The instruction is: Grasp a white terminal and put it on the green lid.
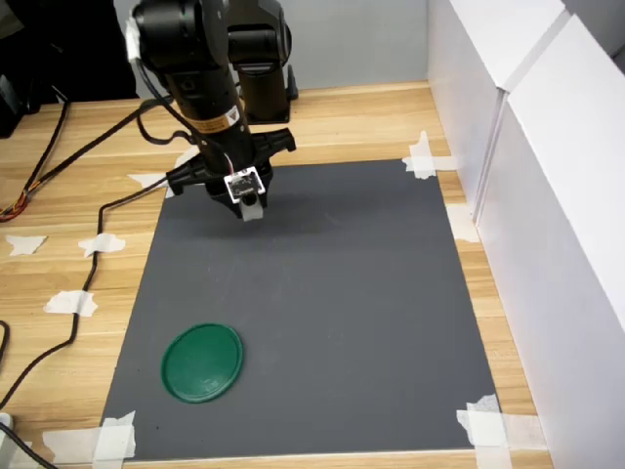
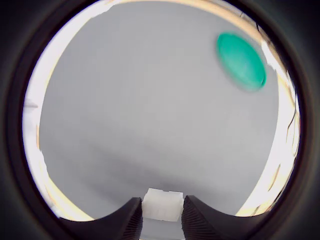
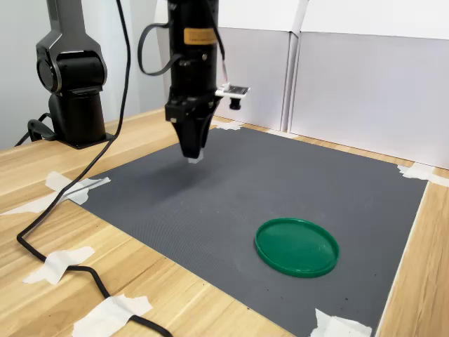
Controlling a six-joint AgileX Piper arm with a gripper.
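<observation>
You see the gripper (image 2: 161, 220) closed narrowly on the white terminal (image 2: 162, 205), which sits clamped between the two dark fingers (image 2: 124, 222) and is lifted above the grey mat (image 1: 322, 322), not touching it. The green lid (image 1: 202, 362) lies flat on the mat near the corner at the first exterior view's lower left, well apart from the gripper. Between them the mat is bare, its edges are fixed with white tape pieces (image 1: 483, 422) on the wooden surface (image 1: 59, 205), and white walls (image 1: 547, 195) stand along the first exterior view's right.

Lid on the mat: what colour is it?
Dark green, plain, no pattern. The green lid shows best in the second exterior view, on the grey mat.
</observation>
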